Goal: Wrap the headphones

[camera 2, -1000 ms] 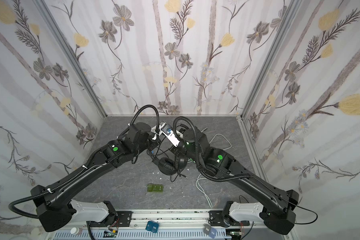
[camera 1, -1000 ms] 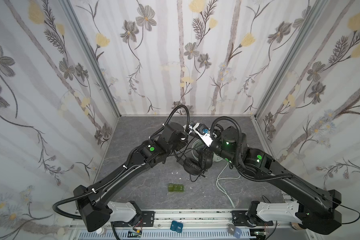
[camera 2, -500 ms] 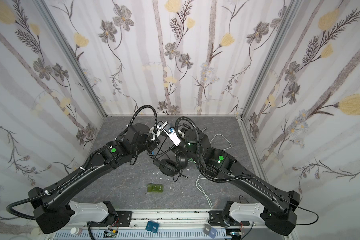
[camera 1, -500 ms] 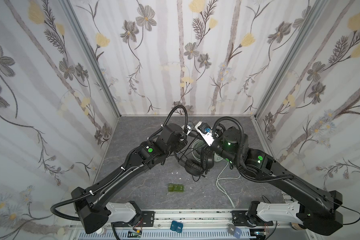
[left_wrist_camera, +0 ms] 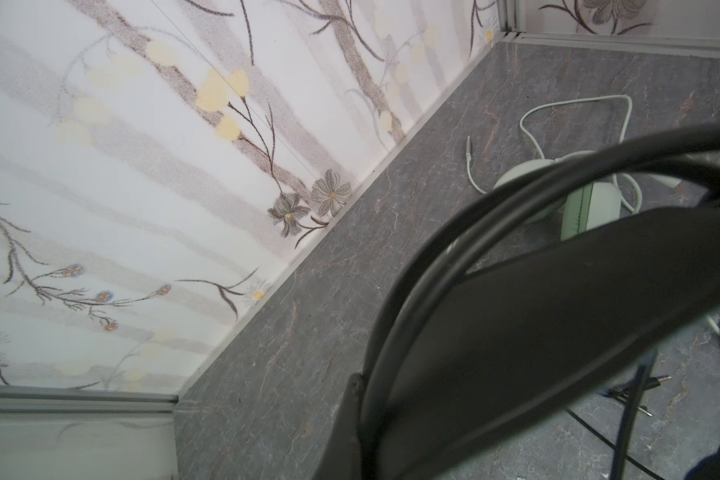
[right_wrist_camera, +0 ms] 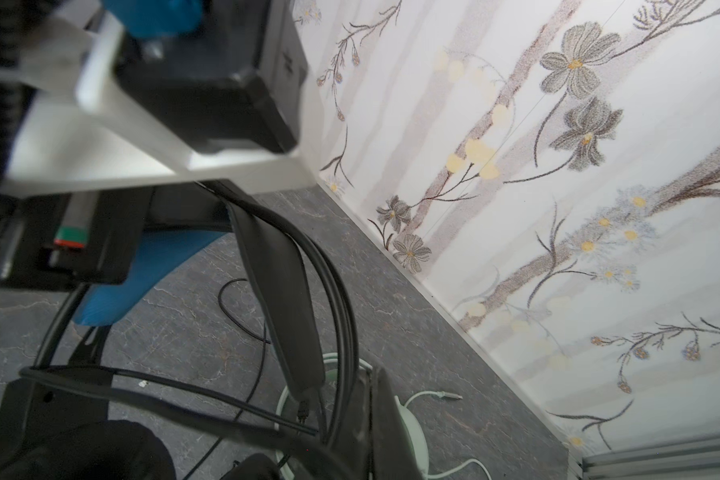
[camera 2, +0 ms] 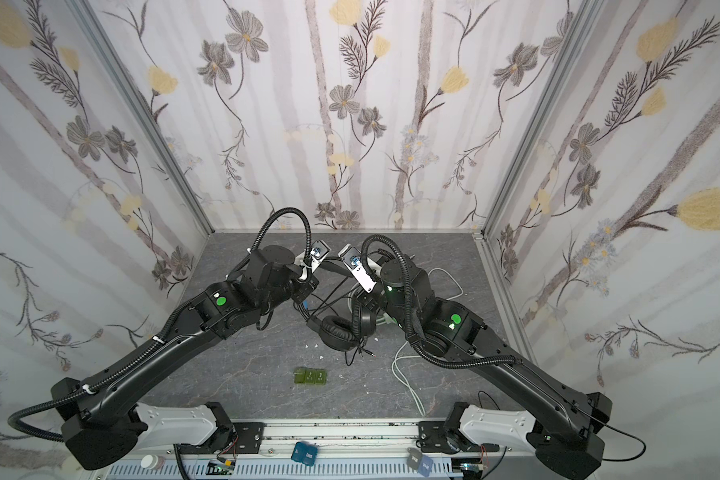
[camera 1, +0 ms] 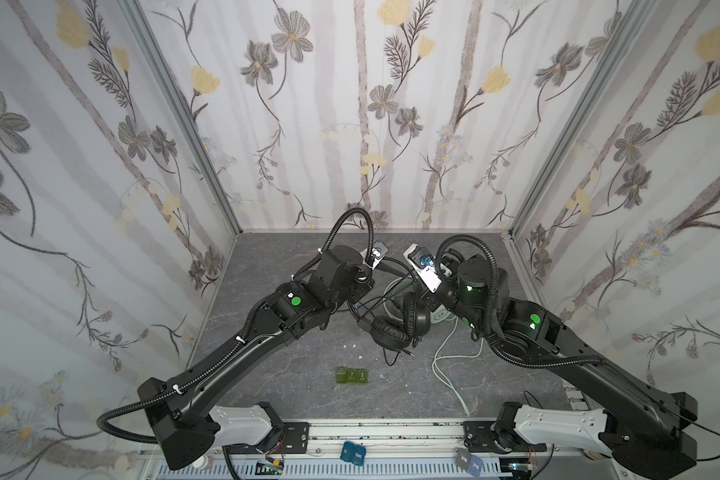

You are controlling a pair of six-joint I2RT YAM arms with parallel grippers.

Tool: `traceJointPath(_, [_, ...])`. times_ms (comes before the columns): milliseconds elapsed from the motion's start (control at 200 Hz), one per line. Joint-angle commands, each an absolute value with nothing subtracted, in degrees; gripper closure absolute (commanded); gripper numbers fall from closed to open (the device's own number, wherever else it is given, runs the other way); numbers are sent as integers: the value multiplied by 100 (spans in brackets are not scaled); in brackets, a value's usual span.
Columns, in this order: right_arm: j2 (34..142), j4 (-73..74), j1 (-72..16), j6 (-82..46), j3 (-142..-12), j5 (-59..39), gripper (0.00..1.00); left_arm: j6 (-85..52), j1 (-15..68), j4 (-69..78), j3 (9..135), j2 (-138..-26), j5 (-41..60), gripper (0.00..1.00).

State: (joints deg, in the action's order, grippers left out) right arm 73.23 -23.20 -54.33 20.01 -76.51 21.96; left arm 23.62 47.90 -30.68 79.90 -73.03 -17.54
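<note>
Screening mint headphones [left_wrist_camera: 595, 203], black headphones [camera 1: 395, 328], green blocks [camera 1: 351, 376] in front, pale cable [camera 1: 445, 365] beside

Black headset [camera 1: 389, 334], pale mint-green headset [left_wrist_camera: 590, 208], grey marbled tabletop [camera 1: 300, 374], white walls [camera 1: 329, 166] with grey and yellow flowers

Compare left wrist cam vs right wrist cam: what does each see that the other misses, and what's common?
Left wrist only: two black jack plugs lying on the grey floor. Right wrist only: the left arm's camera mount, close and blurred. Both: the black headset, its band filling the foreground with black cable running along it, the mint headset on the floor behind, its loose plug, and the floral wall.
</note>
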Motion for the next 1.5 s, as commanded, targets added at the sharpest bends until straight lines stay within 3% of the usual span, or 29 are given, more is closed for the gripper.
traceJointPath(0, [7223, -2118, -5324, 2126, -7617, 2505, 97, 2391, 4778, -3198, 8109, -7243, -1733, 100])
traceJointPath(350, [7095, -1692, -4786, 1836, -7336, 2093, 87, 2241, 4790, -3402, 8561, -7113, -1603, 100])
traceJointPath(650, [6918, -1096, -4307, 1419, -6785, 1861, 87, 1813, 4784, -3288, 8918, -7067, -1466, 100])
traceJointPath(969, [6870, -22, -3726, 953, -6442, 1048, 78, 1277, 4669, -3277, 9437, -7066, -635, 100])
traceJointPath(1354, [7607, 1394, -3452, 429, -6489, 72, 78, 128, 4457, -2976, 10249, -7066, 317, 100])
traceJointPath(1499, [7932, 1714, -3437, 236, -6577, -142, 84, -174, 4391, -2766, 10331, -7074, 480, 100])
